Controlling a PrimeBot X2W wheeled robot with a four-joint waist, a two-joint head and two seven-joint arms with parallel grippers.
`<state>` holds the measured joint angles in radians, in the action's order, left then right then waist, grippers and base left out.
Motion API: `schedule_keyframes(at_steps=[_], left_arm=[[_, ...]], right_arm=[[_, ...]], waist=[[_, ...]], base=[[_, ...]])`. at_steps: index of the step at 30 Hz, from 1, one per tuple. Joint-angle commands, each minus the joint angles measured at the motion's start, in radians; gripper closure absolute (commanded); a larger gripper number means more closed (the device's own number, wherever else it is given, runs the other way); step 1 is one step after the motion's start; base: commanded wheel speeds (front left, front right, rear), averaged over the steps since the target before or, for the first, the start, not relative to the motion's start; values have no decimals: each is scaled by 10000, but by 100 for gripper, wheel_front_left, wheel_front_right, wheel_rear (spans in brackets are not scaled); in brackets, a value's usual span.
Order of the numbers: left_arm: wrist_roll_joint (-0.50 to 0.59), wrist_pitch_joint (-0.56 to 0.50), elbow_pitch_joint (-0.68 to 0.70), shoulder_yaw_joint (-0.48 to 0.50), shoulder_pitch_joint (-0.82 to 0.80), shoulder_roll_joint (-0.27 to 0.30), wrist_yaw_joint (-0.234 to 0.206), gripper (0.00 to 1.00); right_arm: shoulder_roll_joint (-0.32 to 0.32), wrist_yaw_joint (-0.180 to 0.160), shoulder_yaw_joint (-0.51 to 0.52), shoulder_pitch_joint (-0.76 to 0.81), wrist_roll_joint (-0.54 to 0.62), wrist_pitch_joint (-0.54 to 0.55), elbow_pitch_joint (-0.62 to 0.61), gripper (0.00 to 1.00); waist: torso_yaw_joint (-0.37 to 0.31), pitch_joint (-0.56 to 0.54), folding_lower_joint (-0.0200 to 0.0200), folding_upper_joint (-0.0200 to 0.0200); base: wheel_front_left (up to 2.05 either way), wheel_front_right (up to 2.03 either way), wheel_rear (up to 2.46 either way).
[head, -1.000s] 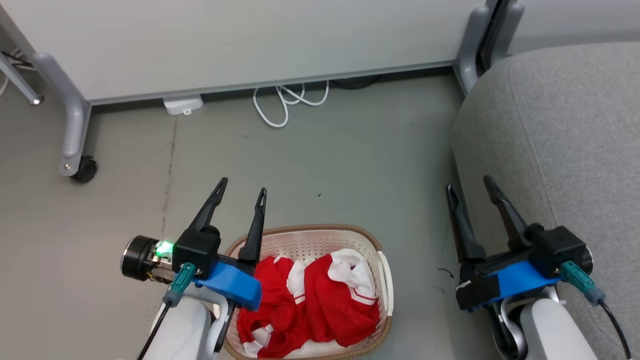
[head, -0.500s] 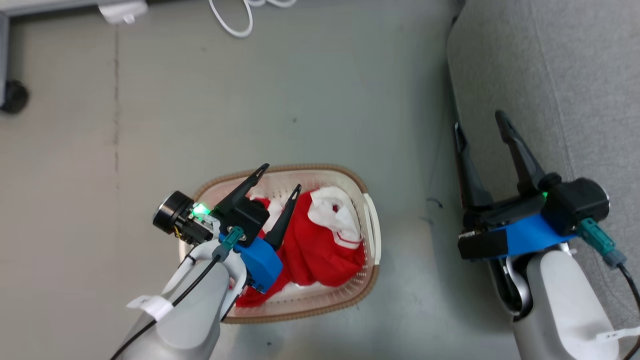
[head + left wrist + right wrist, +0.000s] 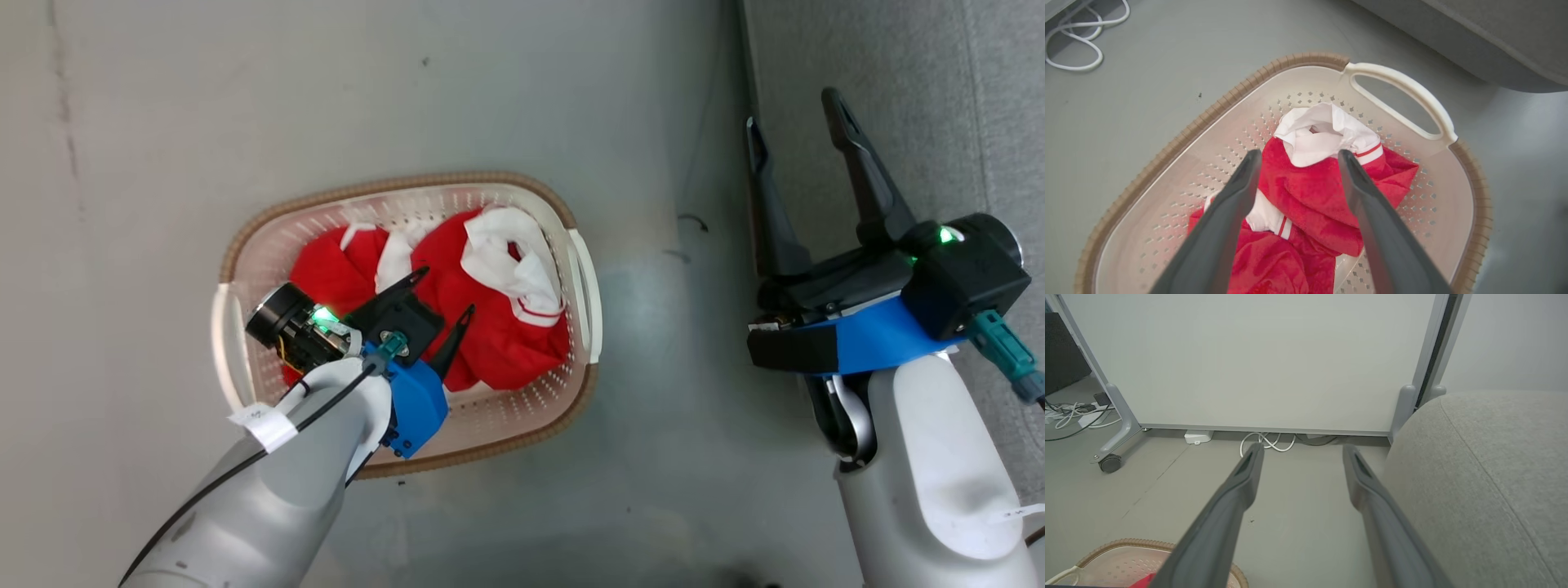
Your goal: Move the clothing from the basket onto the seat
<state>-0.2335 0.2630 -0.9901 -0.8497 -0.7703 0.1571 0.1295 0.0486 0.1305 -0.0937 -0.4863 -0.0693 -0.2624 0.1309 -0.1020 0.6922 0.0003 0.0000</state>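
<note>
Clothing was seen bunched inside the basket on the floor. Left pincer was found spread wide just above the red fabric, nothing gripped. Right pincer was spread, empty, beside the seat.

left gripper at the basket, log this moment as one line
left gripper: open, over bright red soft fabric clothing | clothing: inside cream-white perforated plastic basket | right gripper: open, empty, by light grey upholstered seat
</note>
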Motion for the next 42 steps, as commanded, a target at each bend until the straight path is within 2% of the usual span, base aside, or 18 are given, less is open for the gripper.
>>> schedule_keyframes(at_steps=[1,8,14,18,28,39,42], left_arm=[[-333,29,-248,-282,-368,11,8,0],[-2024,-501,-1160,-1594,-1194,-41,7,0],[-3281,-1489,-1457,-2500,-1705,226,7,0],[-3801,-1720,-1569,-2961,-2053,379,7,0],[-5192,-2226,-1757,-3431,-2515,477,9,0],[-6639,-2157,-1578,-3629,-2976,335,9,0],[-6703,-2075,-1631,-3801,-3146,267,8,0]], right_arm=[[32,5,-42,-236,83,-38,-122,0],[32,5,-56,-489,159,-38,-587,0],[32,5,-118,-535,182,-38,-996,0],[33,5,-115,-435,209,-38,-1252,0],[33,5,-106,-313,223,-38,-1667,0],[34,5,-74,-75,317,-38,-1994,0],[34,5,-48,-40,329,-38,-2047,0]], waist=[[-227,580,-3,0],[-433,1534,-3,0],[-547,2172,-3,0],[-582,2476,-3,0],[-654,3085,-3,0],[-618,3513,-3,0],[-575,3562,-3,0]], base=[[0,0,0],[0,0,0],[0,0,0],[0,0,0],[0,0,0],[0,0,0],[0,0,0]])
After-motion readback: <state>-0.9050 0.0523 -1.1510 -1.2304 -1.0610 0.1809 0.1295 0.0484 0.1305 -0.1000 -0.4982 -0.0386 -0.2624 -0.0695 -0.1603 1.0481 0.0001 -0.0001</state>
